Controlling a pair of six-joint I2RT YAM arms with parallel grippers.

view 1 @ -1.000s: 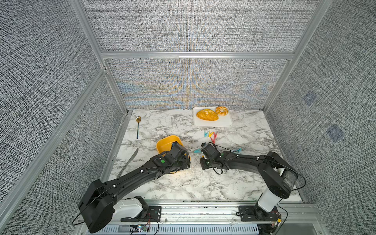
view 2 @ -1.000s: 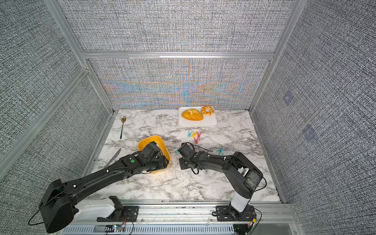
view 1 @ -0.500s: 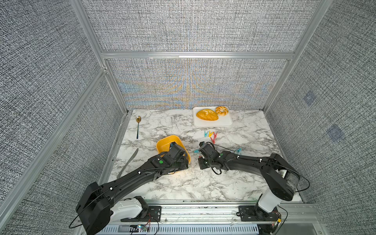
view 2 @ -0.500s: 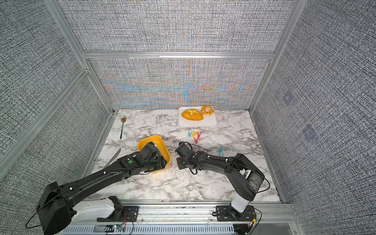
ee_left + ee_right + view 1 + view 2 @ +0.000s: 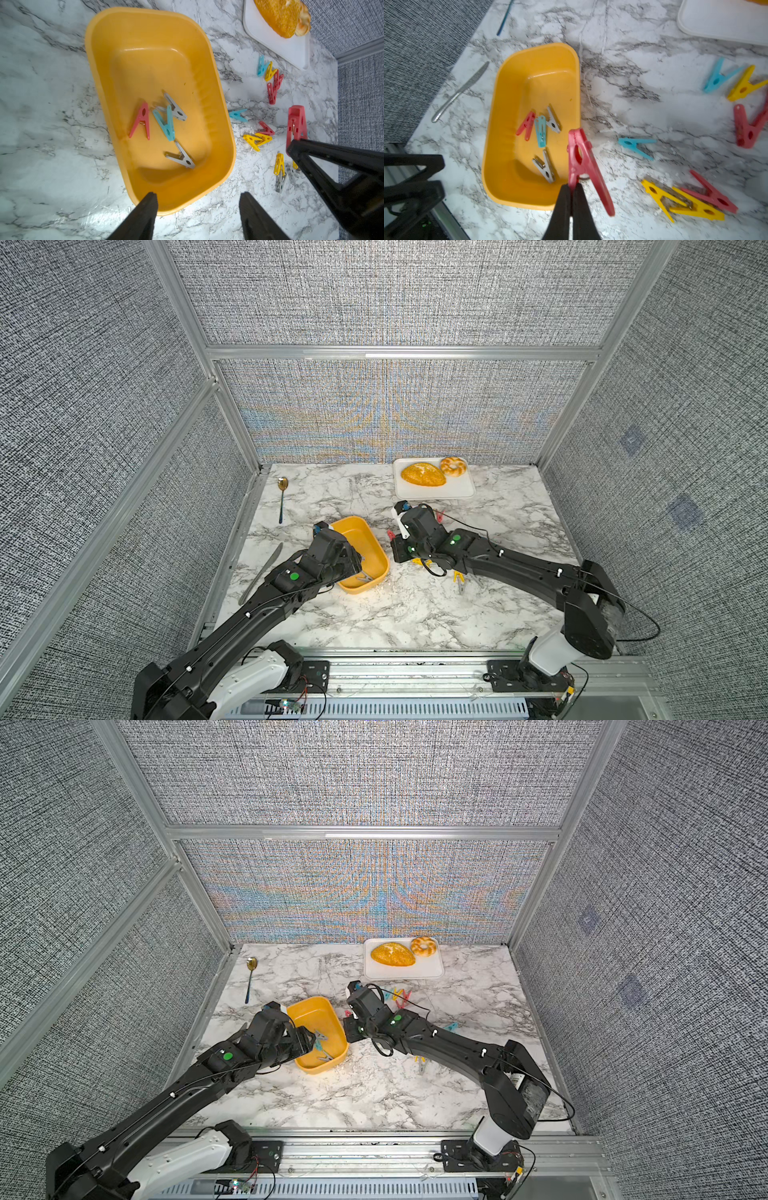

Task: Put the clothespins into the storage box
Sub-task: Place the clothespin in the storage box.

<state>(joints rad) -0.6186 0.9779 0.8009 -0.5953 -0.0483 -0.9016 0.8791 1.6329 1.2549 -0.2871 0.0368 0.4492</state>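
Now the right hand (image 5: 572, 187) pinches a red clothespin (image 5: 581, 162) by the storage box (image 5: 500, 116); left hand (image 5: 198, 196) apart over it.

A: Can you count the clothespins (image 5: 459, 577) beside your right arm (image 5: 519, 568) in a top view?
B: No, you'll find them too small, and the arm covers some. Your left arm (image 5: 291, 576) hides the middle of the left side of the storage box (image 5: 355, 533).
A: At the right wrist?
B: The white tray (image 5: 716, 20) and spoon handle (image 5: 504, 17) run off the edge, and the red clothespin (image 5: 581, 158) is blurred.
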